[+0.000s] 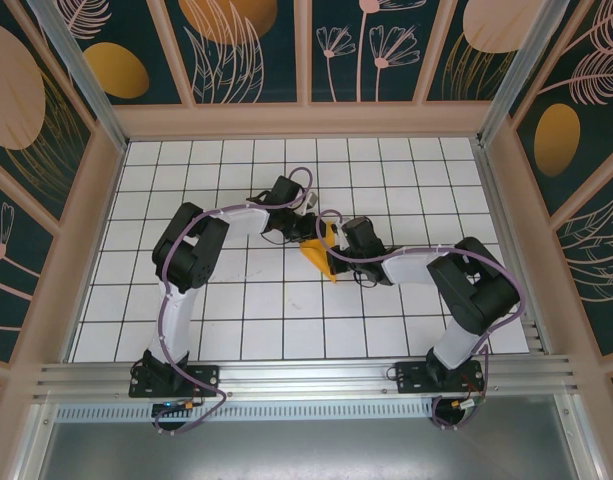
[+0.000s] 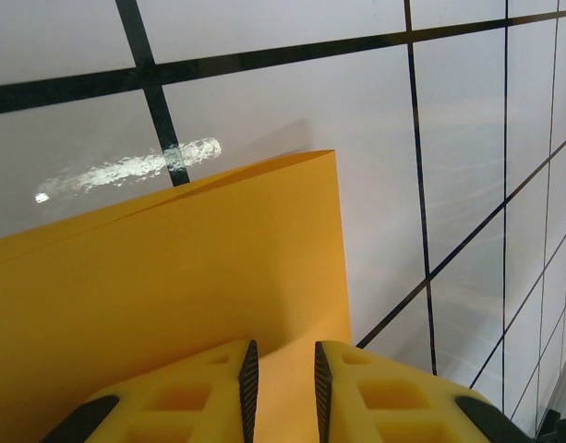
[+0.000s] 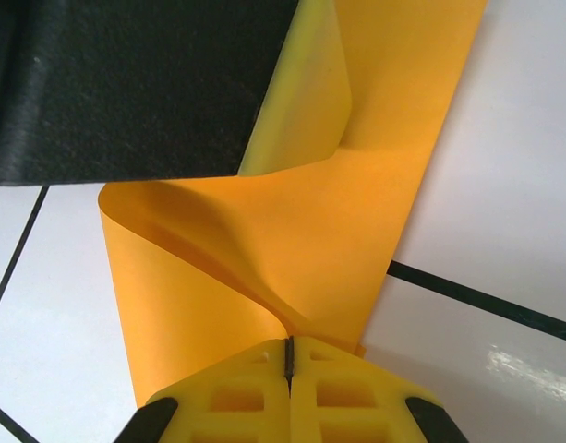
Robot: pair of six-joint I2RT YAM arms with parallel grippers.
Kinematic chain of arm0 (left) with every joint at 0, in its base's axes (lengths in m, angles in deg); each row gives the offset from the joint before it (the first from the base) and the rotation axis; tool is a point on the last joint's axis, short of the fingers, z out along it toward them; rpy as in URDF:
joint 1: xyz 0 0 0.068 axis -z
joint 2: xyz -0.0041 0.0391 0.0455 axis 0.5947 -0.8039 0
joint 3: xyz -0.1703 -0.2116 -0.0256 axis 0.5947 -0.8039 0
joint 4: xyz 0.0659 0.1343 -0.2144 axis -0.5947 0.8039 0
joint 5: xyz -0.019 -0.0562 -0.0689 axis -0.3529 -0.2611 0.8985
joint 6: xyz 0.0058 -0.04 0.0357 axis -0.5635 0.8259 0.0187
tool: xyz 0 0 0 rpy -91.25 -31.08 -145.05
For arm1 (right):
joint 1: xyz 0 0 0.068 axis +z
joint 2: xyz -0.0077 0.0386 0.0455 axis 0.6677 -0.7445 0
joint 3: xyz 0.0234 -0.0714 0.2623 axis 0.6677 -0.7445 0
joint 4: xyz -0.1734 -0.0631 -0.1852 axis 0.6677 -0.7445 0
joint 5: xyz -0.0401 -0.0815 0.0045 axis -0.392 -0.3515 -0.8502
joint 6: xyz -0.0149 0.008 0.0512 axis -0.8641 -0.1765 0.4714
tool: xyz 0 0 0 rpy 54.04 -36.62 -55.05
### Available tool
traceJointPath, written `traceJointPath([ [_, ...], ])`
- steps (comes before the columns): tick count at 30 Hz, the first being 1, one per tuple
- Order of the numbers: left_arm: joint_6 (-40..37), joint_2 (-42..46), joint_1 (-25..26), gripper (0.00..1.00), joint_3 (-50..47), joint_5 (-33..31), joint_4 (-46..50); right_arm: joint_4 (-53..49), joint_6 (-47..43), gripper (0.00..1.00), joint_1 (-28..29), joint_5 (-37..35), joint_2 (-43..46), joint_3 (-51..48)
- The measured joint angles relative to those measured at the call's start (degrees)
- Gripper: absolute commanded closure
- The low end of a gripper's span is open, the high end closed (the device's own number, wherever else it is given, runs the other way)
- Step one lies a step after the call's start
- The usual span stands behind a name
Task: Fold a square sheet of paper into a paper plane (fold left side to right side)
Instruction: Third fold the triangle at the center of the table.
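Top external view: your two arms meet at the middle of the bench point(image 1: 236, 320), with the sheet of paper point(image 1: 321, 255) between them and partly lifted off it. Your right end effector point(image 3: 289, 343) is shut tight on a raised ridge of the sheet. The sheet runs lengthwise straight ahead of its fingers and curls up under a black housing point(image 3: 126, 83). Your left end effector point(image 2: 282, 346) stands slightly open over the sheet, with orange showing in the gap; whether it grips is unclear. Both are at the paper, but only the right looks placed to carry the fold.
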Motion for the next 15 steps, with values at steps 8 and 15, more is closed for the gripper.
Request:
traceJointPath([
  [8,0.00,0.00,0.00,0.73,0.00,0.00,0.00,-0.09,0.00,1.00,-0.31,0.00,0.00,0.00],
  [15,0.00,0.00,0.00,0.72,0.02,0.02,-0.02,0.00,0.20,1.00,-0.31,0.00,0.00,-0.85],
])
